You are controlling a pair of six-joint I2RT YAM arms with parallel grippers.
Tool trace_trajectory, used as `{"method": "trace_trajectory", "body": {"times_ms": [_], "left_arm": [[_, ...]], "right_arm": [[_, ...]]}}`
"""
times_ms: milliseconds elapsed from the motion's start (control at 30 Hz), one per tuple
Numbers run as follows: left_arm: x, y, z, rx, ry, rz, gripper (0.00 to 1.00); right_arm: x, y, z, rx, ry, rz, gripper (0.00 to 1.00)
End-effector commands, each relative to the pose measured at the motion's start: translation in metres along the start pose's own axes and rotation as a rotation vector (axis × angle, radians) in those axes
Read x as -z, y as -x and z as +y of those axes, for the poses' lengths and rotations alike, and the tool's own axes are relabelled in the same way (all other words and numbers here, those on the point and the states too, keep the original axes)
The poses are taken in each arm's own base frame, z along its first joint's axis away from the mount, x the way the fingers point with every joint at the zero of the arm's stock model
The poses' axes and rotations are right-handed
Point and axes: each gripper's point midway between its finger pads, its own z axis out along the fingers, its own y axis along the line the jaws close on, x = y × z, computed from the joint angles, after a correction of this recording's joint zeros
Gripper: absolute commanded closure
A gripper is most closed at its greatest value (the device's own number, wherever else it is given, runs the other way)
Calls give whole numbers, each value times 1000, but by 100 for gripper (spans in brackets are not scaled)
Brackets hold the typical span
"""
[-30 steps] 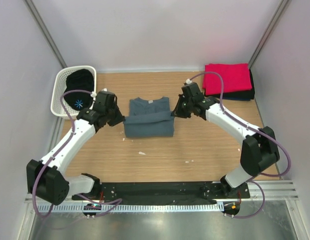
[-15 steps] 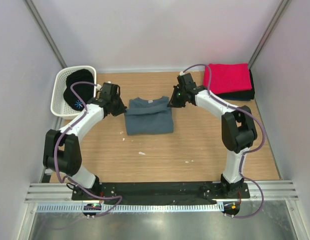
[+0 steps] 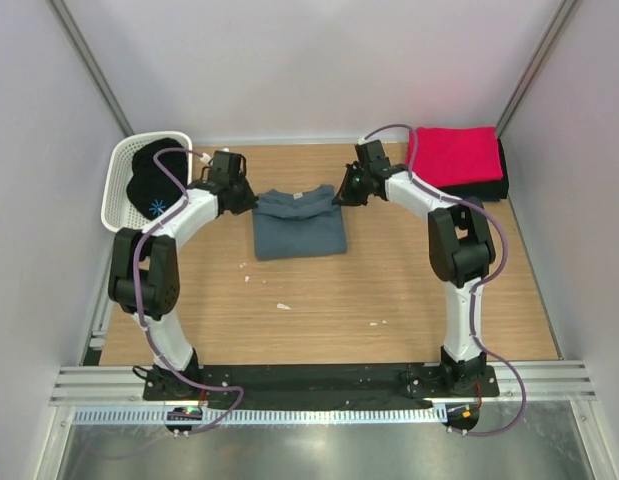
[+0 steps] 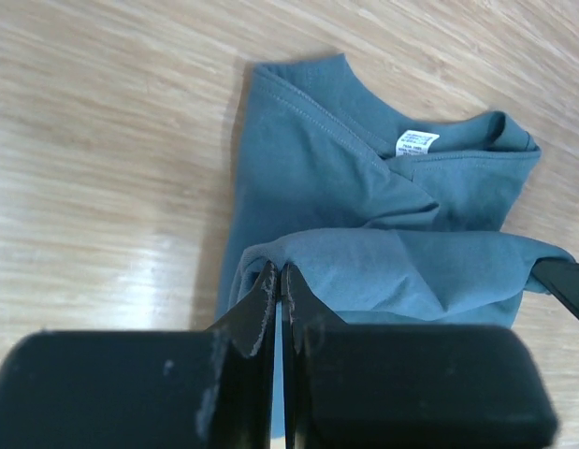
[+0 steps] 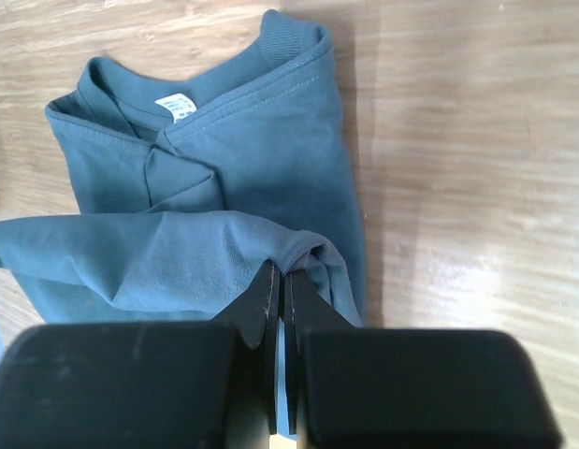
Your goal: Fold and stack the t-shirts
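1. Risk: each claw pinches only a thin edge of the blue-grey t-shirt (image 3: 299,228). I judge that uneven travel could pull the hem (image 4: 411,267) from one grip or lay the fold crooked.
2. The left claw (image 4: 278,281) is clamped on the hem's left corner, and the right claw (image 5: 280,279) on its right corner.
3. The raised hem spans between the claws. The collar (image 5: 291,37) lies on the table (image 3: 319,300) just beyond their tips.
4. The red t-shirt (image 3: 454,155) sits on the right claw's outer side.

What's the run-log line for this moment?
step: fold | item: slate blue-grey cloth t-shirt | left gripper: shut on its raised edge | right gripper: shut on same edge | fold: not yet laid
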Motion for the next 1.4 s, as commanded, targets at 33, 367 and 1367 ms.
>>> {"method": "trace_trajectory", "body": {"times_ms": [33,367,1367], "left_arm": [[-5,37,-15,-17,-38,-87,100],[-46,35,-7,-35,10,-31,100],[-19,48,-54,135,-183,-35,100]], "right_arm": [[-4,37,18,8,83,-65,99],[-24,48,18,11,136,-53,99],[-18,67,53,145,174,-189,84]]}}
